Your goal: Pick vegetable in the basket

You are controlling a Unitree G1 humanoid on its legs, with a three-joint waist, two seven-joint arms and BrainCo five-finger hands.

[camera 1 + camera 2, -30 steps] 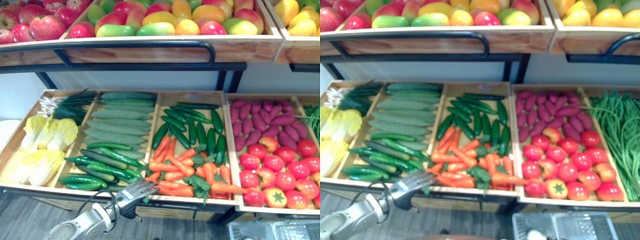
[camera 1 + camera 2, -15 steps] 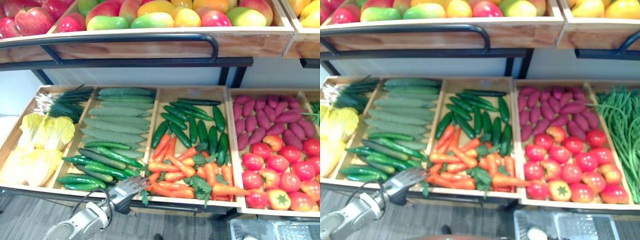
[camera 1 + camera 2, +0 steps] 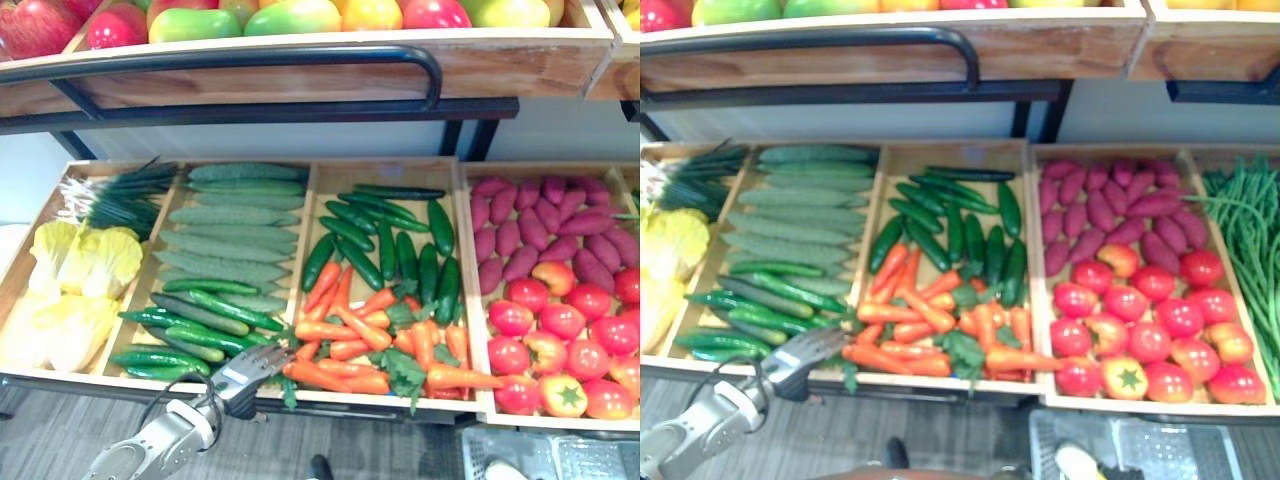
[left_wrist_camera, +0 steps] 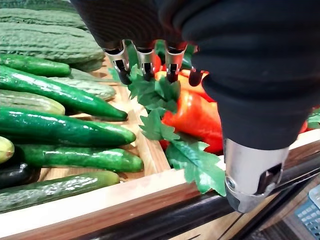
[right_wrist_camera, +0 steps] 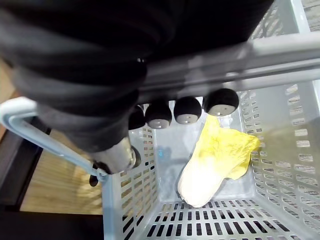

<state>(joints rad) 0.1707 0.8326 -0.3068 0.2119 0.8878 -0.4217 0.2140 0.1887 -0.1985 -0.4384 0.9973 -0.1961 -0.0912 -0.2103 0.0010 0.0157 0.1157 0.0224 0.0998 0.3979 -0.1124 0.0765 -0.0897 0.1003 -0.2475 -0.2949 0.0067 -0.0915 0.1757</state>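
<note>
Wooden display crates (image 3: 385, 172), sorted by kind. Left robot hand (image 3: 243, 375): fingers straight, at the front rim over the carrots (image 3: 330, 332), likely reaching for one. Right robot hand (image 5: 165, 114): curled round the basket (image 5: 280, 165) handle, holding it ready; yellow cabbage (image 5: 215, 160) inside.

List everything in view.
fruit: many, mixed, upper shelf
scallions: bunch, green, far-left bin back
cabbages: several, yellow, far-left bin front
gourds: several, pale green, second bin back
cucumbers: many, dark green, second, third bins
carrots: many, orange, third bin front
sweet potatoes: many, purple, fourth bin back
tomatoes: many, red, fourth bin front
beans: heap, green, far right
basket: one, grey, lower right, holds a cabbage
left robot hand: open, by carrots
right robot hand: on basket handle
</note>
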